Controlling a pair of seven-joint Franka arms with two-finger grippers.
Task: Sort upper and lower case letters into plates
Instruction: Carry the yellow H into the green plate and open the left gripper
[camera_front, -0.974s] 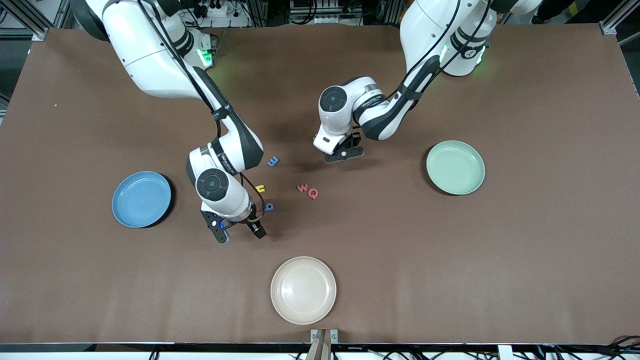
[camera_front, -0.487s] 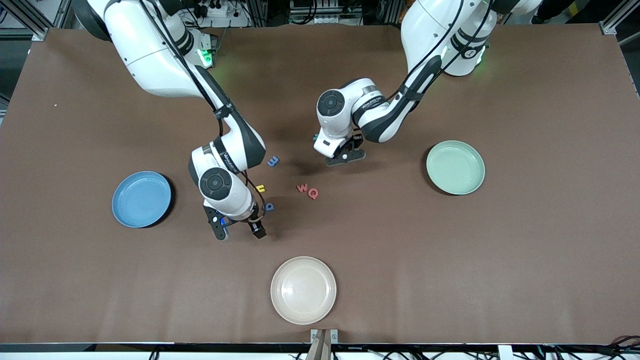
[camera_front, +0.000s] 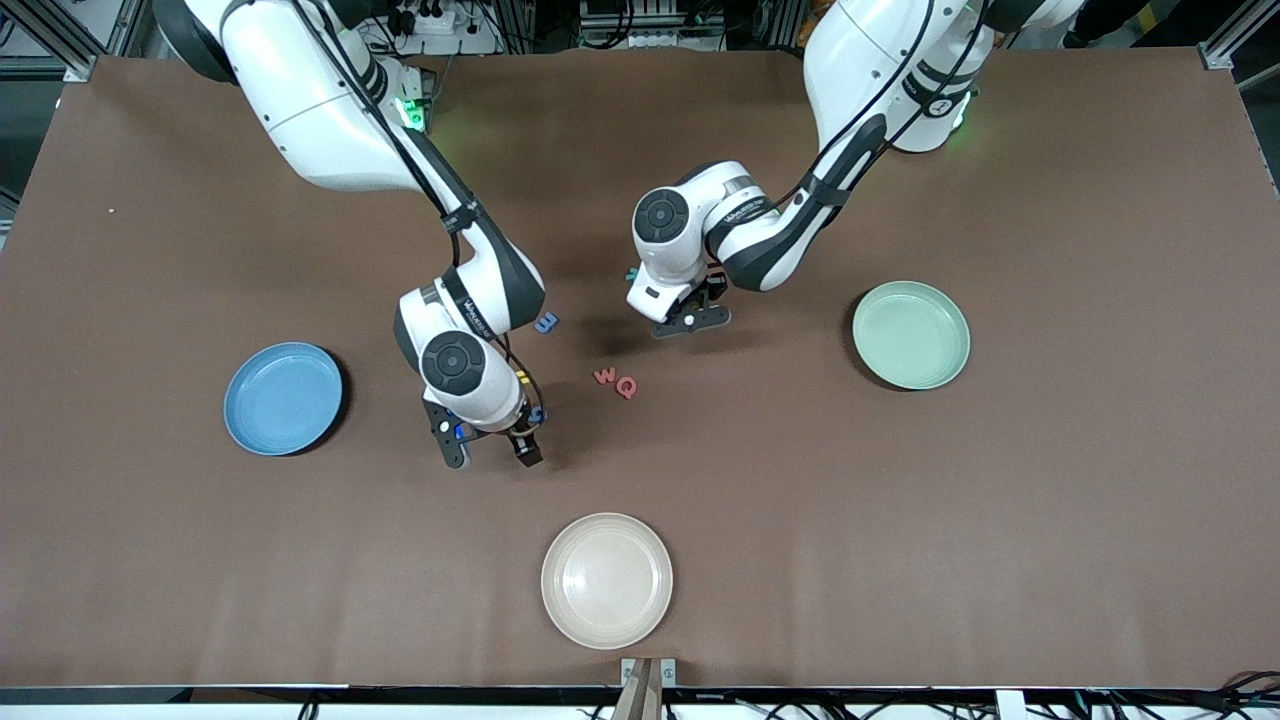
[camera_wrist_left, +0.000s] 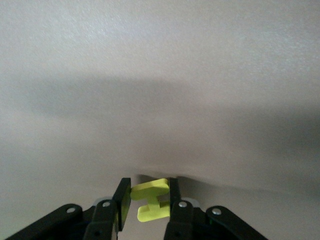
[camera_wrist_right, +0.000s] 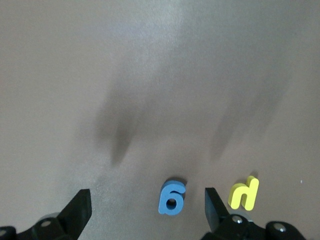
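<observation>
Right arm swung inward since earlier | right tool (camera_front: 487, 452) spread wide over small blue foam letter (camera_wrist_right: 172, 198), sky-blue plate (camera_front: 283, 398) toward right arm's end | left tool (camera_front: 690, 319) clenched on lime-yellow foam letter (camera_wrist_left: 150, 200), mint-green plate (camera_front: 911, 334) toward left arm's end.

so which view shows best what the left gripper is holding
The left wrist view: the left gripper is shut on a yellow-green letter, seen close between its fingers. In the front view that gripper hides the letter. The right wrist view shows neither.

The right arm hides most of the small yellow letter (camera_front: 520, 377) in the front view.
</observation>
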